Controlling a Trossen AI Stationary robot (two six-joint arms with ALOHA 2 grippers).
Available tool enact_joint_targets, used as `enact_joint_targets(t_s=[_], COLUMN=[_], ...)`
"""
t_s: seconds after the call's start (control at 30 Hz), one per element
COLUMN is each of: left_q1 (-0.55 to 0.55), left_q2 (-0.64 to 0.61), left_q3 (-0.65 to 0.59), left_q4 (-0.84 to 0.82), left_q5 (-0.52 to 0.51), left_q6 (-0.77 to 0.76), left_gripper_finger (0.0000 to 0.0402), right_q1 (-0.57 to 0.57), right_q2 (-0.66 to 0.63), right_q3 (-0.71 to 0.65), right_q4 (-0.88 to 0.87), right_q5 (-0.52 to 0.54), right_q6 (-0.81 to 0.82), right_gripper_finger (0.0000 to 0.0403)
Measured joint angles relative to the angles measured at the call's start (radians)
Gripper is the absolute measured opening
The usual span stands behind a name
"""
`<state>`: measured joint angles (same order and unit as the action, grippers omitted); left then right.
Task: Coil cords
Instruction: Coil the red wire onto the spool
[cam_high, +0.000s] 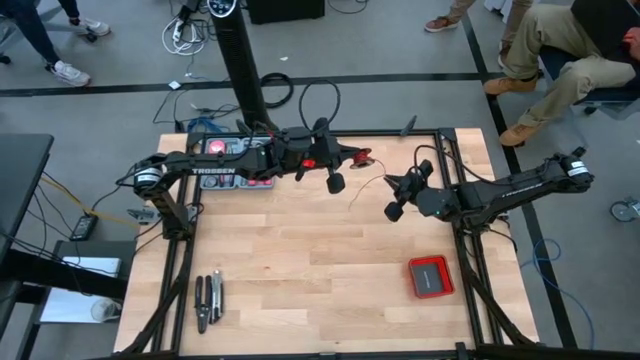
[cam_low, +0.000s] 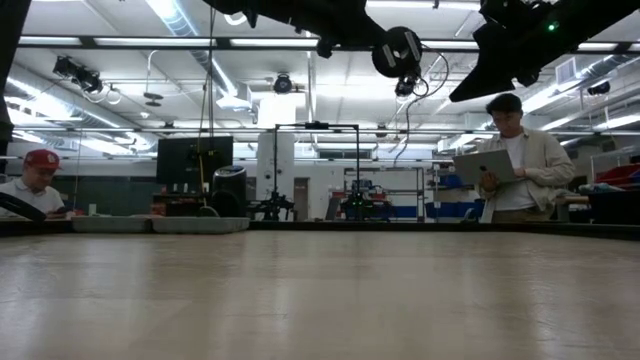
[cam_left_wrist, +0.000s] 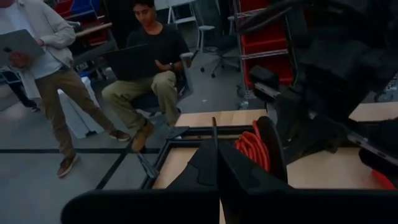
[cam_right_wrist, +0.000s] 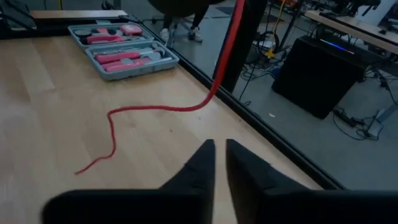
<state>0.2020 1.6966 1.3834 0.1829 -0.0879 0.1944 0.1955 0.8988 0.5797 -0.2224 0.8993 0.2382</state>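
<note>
The red wire is partly wound as a small red coil (cam_left_wrist: 254, 149) on a black spool, held up over the table's far middle by my left gripper (cam_left_wrist: 217, 163), which is shut on the spool and also shows in the high view (cam_high: 355, 158). From the coil the wire's free length (cam_right_wrist: 214, 81) hangs down, and its end part (cam_right_wrist: 112, 127) hangs in loose bends above the wood. My right gripper (cam_right_wrist: 219, 155) is nearly shut and empty, just right of the spool in the high view (cam_high: 390, 185), above the table and short of the hanging wire. My left gripper holds the black spool with its fingers closed on a thin black edge (cam_left_wrist: 214, 134) that sticks out past the fingertips. The red coil and a black flange (cam_left_wrist: 272, 140) sit beside one finger. The spool is lifted clear of the table, and the wire hangs slack from it.
A grey tray of pink tools (cam_high: 235, 165) stands at the far left, also in the right wrist view (cam_right_wrist: 124, 53). A flat red square box (cam_high: 430, 276) lies at the near right, and pliers (cam_high: 208, 300) at the near left. People sit and stand beyond the table.
</note>
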Motion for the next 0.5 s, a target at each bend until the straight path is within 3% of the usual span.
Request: enact_joint_targets(t_s=[0.17, 0.3, 0.5], left_q1=[0.001, 0.001, 0.001], left_q2=[0.0, 0.0, 0.0], left_q3=[0.0, 0.0, 0.0], left_q4=[0.005, 0.023, 0.045], left_q5=[0.0, 0.001, 0.003], left_q6=[0.001, 0.003, 0.003], left_gripper_finger=[0.0, 0.0, 0.0], right_q1=[-0.001, -0.016, -0.024], right_q2=[0.0, 0.006, 0.01], right_q3=[0.0, 0.0, -0.039], right_q4=[0.003, 0.0, 0.049], right_q5=[-0.031, -0.092, -0.101], right_q6=[0.016, 0.059, 0.074], right_gripper_finger=[0.0005, 0.0033, 0.0079])
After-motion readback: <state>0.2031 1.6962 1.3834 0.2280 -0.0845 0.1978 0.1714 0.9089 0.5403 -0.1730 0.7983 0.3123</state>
